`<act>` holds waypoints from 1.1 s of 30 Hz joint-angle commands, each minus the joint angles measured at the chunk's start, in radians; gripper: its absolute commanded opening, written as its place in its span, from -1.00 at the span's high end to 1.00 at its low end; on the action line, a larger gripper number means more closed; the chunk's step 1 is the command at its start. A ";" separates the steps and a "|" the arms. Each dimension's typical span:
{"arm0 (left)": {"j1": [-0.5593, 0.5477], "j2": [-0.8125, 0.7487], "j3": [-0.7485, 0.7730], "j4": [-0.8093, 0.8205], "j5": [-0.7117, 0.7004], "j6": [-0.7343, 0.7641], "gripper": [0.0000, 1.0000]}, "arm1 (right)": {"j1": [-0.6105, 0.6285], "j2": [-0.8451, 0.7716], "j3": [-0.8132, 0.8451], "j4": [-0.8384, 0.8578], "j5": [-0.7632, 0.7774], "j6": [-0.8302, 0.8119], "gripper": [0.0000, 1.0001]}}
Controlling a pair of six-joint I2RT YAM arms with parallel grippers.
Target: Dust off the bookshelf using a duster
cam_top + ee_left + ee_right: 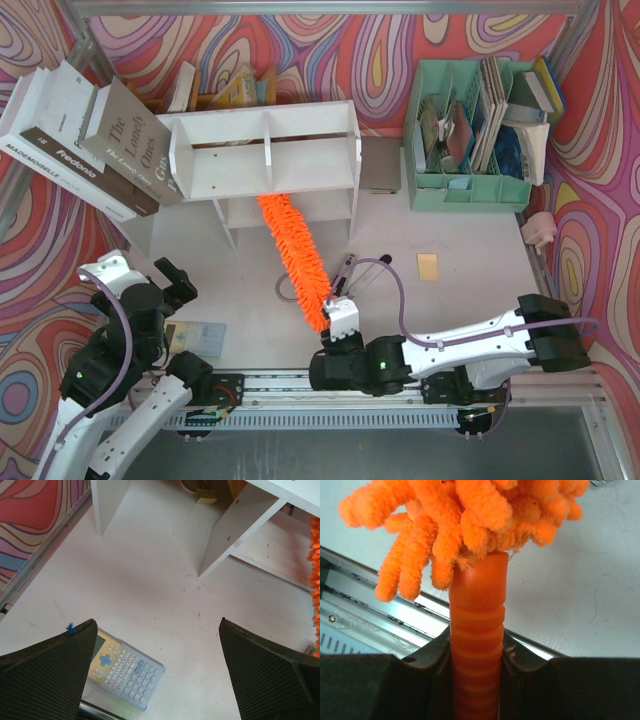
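Note:
The white bookshelf stands at the back left of the table, with a central divider. The fluffy orange duster runs from the shelf's lower tier, just right of the divider, down to my right gripper. The right gripper is shut on the duster's ribbed orange handle, with the chenille head just above the jaws. My left gripper is open and empty, above the table left of the duster. Its wrist view shows the shelf's legs and the duster's edge.
A calculator lies under the left gripper near the front edge. Large books lean at the shelf's left. A mint green organiser stands at back right. A yellow note and pens lie right of the duster.

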 commanded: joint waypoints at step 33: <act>-0.006 -0.007 0.002 -0.020 -0.025 -0.011 -0.97 | 0.007 -0.022 -0.002 0.095 0.066 -0.052 1.00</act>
